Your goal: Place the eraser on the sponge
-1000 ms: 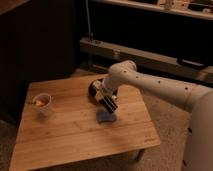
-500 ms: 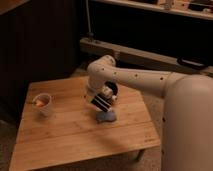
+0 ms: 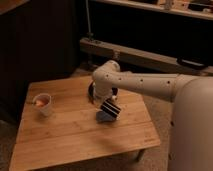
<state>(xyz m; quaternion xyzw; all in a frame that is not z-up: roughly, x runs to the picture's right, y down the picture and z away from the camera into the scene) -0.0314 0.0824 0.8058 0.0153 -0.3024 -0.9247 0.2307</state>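
Observation:
The eraser [image 3: 111, 108], a black block with pale stripes, hangs tilted just above the sponge [image 3: 103, 117], held at the end of my white arm. The sponge is a small blue-grey pad lying on the wooden table [image 3: 75, 130], partly covered by the eraser. My gripper [image 3: 106, 102] is right at the eraser's upper left end, over the sponge, shut on the eraser. I cannot tell whether the eraser touches the sponge.
A translucent cup [image 3: 43, 104] with orange contents stands at the table's left. A dark round dish [image 3: 93, 91] sits behind the arm near the table's far edge. My white arm reaches in from the right. A dark shelf unit stands behind the table.
The arm has moved a little sideways and lowered slightly, keeping the eraser over the sponge.

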